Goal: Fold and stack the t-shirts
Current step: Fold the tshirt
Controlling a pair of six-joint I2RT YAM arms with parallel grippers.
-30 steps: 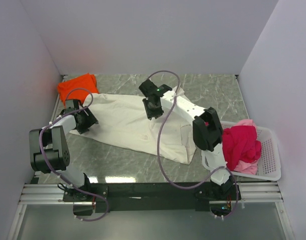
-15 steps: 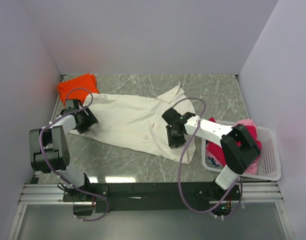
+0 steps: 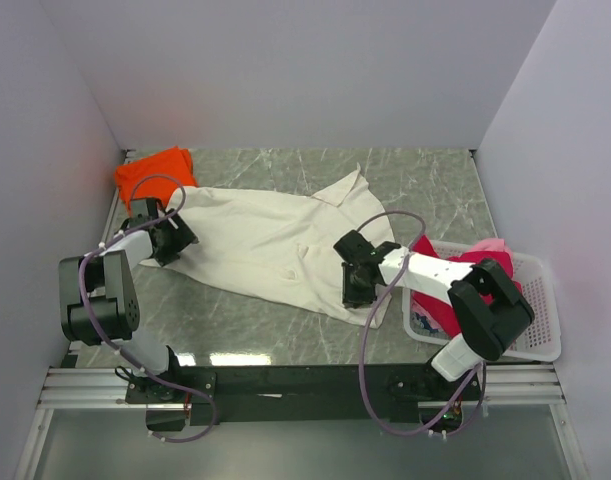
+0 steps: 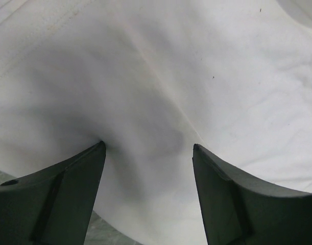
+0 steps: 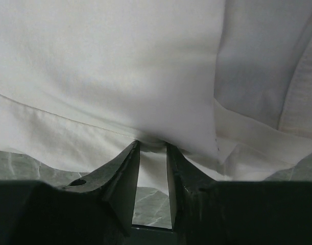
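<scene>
At the near right, the right arm (image 3: 425,270) is laid low across the front of the basket (image 3: 538,310), so that much of the red shirt (image 3: 435,312) heaped inside is hidden behind its forearm and elbow. A pink shirt (image 3: 491,245) is seen at the basket's far rim. The arm's purple cable (image 3: 362,350) is looped down past the near hem of the cream shirt (image 3: 265,235).

The right gripper (image 3: 355,285) is set on that hem at the shirt's near right corner. In the wrist view its fingers (image 5: 126,176) are drawn narrow, with the tips a little apart over the cream cloth. The marbled table (image 3: 435,190) is seen through the slit below.

The cream shirt is spread across the middle of the table, stretched from one gripper to the other, with a collar-like flap at its far right. At its left edge the left gripper (image 3: 167,235) is pressed down on the cloth. Its fingers (image 4: 69,196) are held wide apart, and the cloth is bunched between them but not clamped — a sliver of table is seen at the lower left of that wrist view.

Farthest back, in the far left corner, the orange shirt (image 3: 153,172) is laid in a folded heap, just beyond the left gripper and close to the cream shirt's far left corner — whether the two cloths touch cannot be told
</scene>
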